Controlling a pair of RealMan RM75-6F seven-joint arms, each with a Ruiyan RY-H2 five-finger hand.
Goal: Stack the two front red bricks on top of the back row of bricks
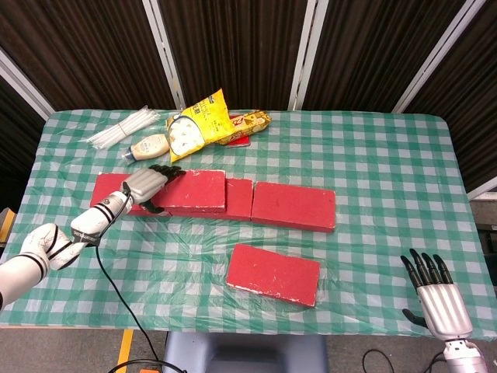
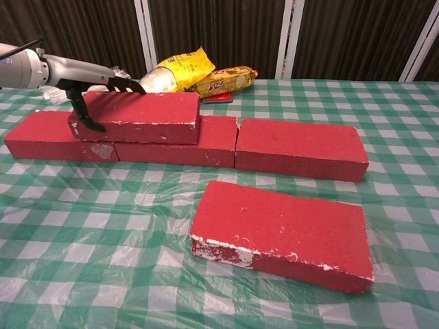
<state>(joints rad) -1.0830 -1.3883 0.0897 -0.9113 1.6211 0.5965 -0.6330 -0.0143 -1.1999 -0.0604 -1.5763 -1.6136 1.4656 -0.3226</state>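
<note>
The left hand (image 2: 88, 96) grips the stacked red rectangular brick (image 2: 137, 116) endwise, seating it across the back row's joint; right hand (image 1: 439, 299) idle, fingers spread.

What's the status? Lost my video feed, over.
Left robot hand grips stacked brick on back row. Right robot hand open, idle. Front brick untouched, path clear.

Open cloth betw. front brick (image 1: 273, 274) & back row (image 1: 293, 206), snack bags (image 1: 198, 120) crowd behind
</note>
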